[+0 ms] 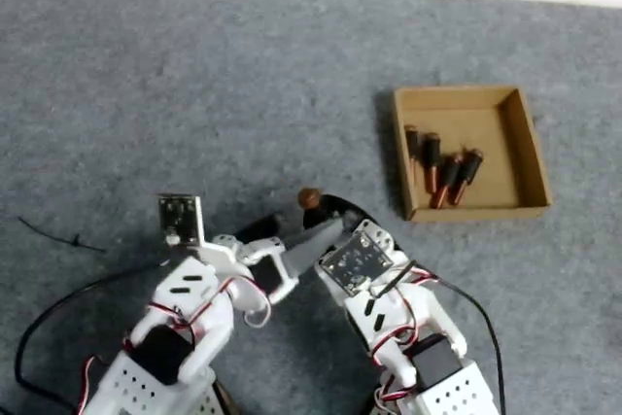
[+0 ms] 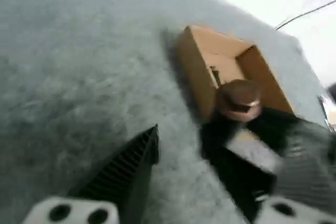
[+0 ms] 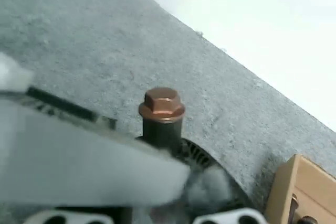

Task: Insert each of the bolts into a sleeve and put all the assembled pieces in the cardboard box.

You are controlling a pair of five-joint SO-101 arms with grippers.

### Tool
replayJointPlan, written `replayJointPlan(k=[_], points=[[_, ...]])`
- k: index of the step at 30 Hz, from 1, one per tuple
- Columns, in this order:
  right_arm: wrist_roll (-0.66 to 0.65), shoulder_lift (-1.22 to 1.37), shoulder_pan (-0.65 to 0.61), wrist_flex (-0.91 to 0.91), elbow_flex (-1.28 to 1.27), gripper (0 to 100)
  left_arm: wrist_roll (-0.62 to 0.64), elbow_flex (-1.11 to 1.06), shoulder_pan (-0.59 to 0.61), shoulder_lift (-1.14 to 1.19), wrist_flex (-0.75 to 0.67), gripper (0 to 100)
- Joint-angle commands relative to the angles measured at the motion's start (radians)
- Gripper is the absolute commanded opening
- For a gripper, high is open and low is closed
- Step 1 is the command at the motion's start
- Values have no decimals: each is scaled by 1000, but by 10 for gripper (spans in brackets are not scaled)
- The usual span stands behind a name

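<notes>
A black sleeve with a copper-headed bolt pushed into it stands upright in my right gripper, which is shut on the sleeve. The bolt head pokes out just above the two arms' tips. My left gripper is open right beside it, one pale finger crossing in front of the right gripper. In the left wrist view the bolt head sits past my open fingers. The cardboard box lies to the right and farther back, with several assembled pieces inside.
Grey carpet covers the table. A thin black cable lies at the left. The box stands off to the right of the held piece, and a box corner is in the right wrist view. Open carpet stretches left of the box.
</notes>
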State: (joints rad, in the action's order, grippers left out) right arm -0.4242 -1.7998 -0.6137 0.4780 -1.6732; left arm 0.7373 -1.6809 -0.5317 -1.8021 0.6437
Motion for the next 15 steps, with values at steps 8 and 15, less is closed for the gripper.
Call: replayJointPlan(k=[8,15], points=[[5,-10,50,-44,-104,5,212,45,332,-18,-103,393],[9,-10,133,-85,-105,5,218,56,398,-18,-103,393]])
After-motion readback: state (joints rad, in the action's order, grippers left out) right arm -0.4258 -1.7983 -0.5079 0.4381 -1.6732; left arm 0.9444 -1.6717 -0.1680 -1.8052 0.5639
